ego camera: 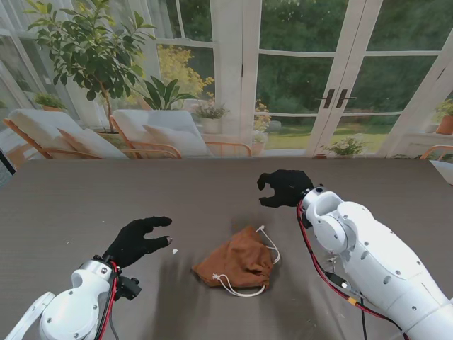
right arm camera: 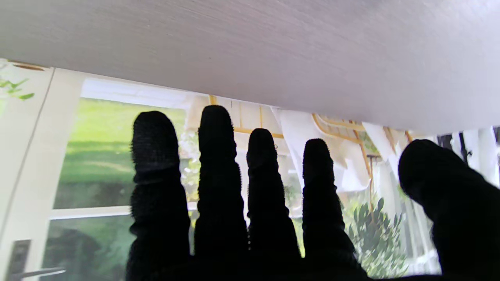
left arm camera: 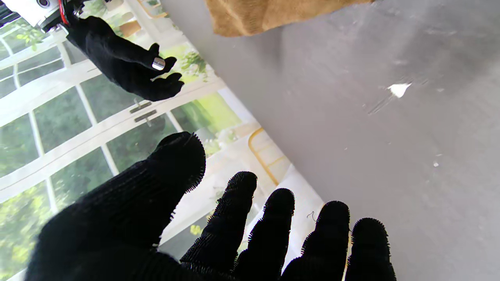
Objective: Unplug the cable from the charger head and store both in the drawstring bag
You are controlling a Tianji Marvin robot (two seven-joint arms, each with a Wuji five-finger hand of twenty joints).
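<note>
Left hand (ego camera: 136, 241) is held spread and empty, right hand (ego camera: 285, 188) likewise, fingers loosely curled. Drawstring bag (ego camera: 237, 261) lies on the table (ego camera: 64, 205) between them, right of the left hand, nearer to it. Cable and charger head not seen.

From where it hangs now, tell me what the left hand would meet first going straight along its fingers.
Nothing, it seems: the left hand, open, points past the brown cloth drawstring bag over bare grey table. Depth is unclear.
</note>
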